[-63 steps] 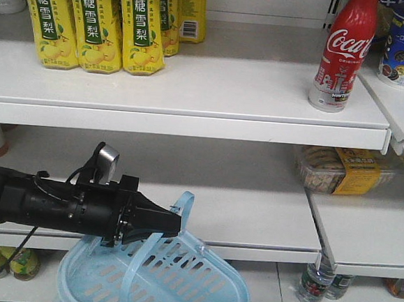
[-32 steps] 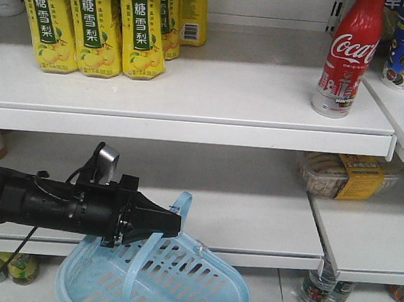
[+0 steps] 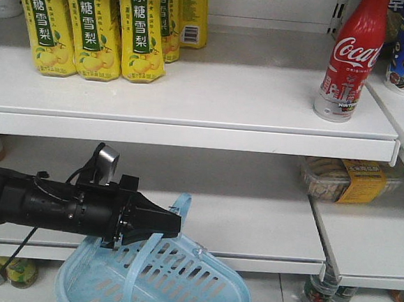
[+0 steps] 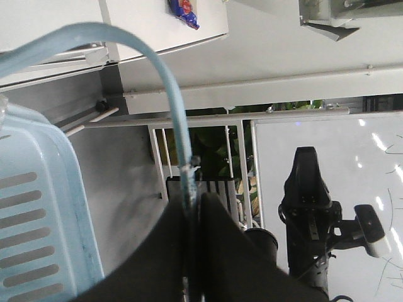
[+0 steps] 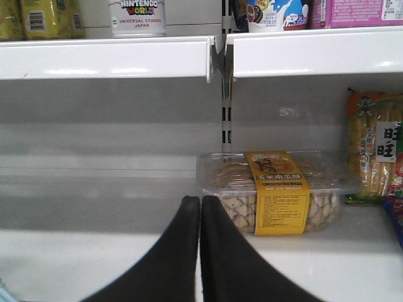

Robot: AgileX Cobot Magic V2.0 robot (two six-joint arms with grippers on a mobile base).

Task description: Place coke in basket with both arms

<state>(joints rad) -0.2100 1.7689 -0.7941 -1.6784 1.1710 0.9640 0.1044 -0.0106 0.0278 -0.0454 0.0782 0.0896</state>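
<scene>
The coke (image 3: 348, 57), a red contoured bottle with white script, stands upright at the right end of the top shelf. Its silvery base (image 5: 137, 16) shows at the top of the right wrist view. Low in the front view the pale blue basket (image 3: 178, 282) hangs tilted. My left gripper (image 3: 175, 224) is shut on its swing handle (image 3: 180, 209). In the left wrist view the handle (image 4: 170, 82) runs down between the shut left gripper (image 4: 194, 201), with the basket wall (image 4: 38, 207) at left. My right gripper (image 5: 200, 202) is shut on nothing, pointing at the middle shelf.
Yellow pear-drink bottles (image 3: 93, 23) line the top shelf's left. A clear biscuit box with a yellow label (image 3: 347, 178) (image 5: 277, 189) lies on the middle shelf, just right of the right gripper. A snack bag (image 5: 374, 154) stands further right. Bottles (image 3: 320, 290) stand on the bottom shelf.
In the front view the shelves and the coke have slid slightly down and to the right. The left arm and the basket keep the same place in the frame.
</scene>
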